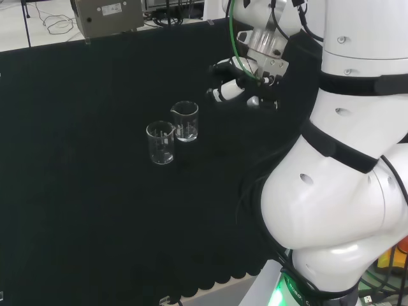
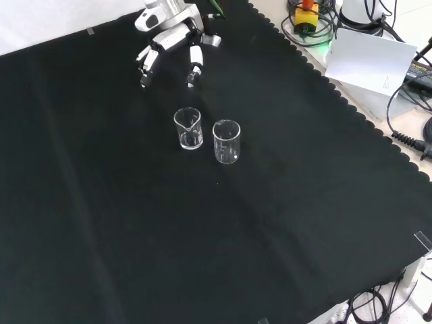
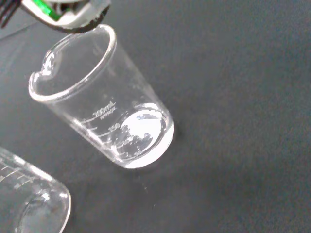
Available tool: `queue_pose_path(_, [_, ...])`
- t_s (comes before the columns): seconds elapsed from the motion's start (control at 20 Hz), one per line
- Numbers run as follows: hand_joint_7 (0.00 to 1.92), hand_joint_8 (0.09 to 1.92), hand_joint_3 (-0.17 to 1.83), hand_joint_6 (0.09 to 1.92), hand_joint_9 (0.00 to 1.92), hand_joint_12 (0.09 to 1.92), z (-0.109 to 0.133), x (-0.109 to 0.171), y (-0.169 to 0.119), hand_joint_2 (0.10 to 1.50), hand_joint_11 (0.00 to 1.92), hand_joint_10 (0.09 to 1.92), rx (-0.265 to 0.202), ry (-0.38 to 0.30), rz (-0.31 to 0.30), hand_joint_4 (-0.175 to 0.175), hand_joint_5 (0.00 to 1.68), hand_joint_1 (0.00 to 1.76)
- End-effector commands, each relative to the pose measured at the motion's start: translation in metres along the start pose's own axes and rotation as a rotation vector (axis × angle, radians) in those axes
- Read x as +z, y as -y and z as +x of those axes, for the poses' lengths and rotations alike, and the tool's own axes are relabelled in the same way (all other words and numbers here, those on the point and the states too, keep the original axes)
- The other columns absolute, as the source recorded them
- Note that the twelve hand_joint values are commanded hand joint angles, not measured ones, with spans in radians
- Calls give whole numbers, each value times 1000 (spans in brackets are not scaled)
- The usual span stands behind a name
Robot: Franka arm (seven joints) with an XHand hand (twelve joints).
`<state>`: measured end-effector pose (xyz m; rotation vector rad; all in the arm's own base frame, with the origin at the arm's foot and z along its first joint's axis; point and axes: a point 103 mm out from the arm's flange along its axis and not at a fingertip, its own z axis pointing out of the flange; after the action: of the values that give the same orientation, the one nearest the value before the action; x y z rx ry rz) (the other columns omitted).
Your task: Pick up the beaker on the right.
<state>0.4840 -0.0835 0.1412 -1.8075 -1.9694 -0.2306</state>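
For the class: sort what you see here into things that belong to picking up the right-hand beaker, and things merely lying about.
Belongs to the job:
- the hand, open, above the cloth, holding nothing
- the beaker nearer the hand, on the right in the head view

Just lying about:
- the other beaker, close beside it
- the grey box beyond the cloth
- the white card off the cloth's edge

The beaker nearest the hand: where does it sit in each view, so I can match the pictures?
Head view: the beaker nearest the hand is the right one of the pair, left of the hand.
Front view: it is the left one of the pair, below the hand.
Wrist view: it is the whole beaker in the middle.
Shared landmark: the second beaker beside it.
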Motion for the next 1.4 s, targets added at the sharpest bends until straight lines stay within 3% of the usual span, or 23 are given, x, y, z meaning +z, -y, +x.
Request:
queue_pose_path(0.05, [512, 746, 587, 87, 604, 1421, -3, 25, 2, 556, 178, 663, -40, -47, -1, -44, 528, 811])
queue_pose_path(0.35, [500, 766, 629, 87, 612, 1437, -2, 47, -3, 501, 150, 640, -43, -46, 43, -47, 546, 909])
queue_pose_path(0.85, [439, 775, 678, 87, 583, 1442, -3, 73, -12, 457, 127, 639, -72, -155, -47, -50, 530, 881])
queue_pose_path(1.4, [421, 779, 610, 87, 530, 1433, -5, 100, -16, 474, 133, 640, -79, -235, -68, -59, 523, 836])
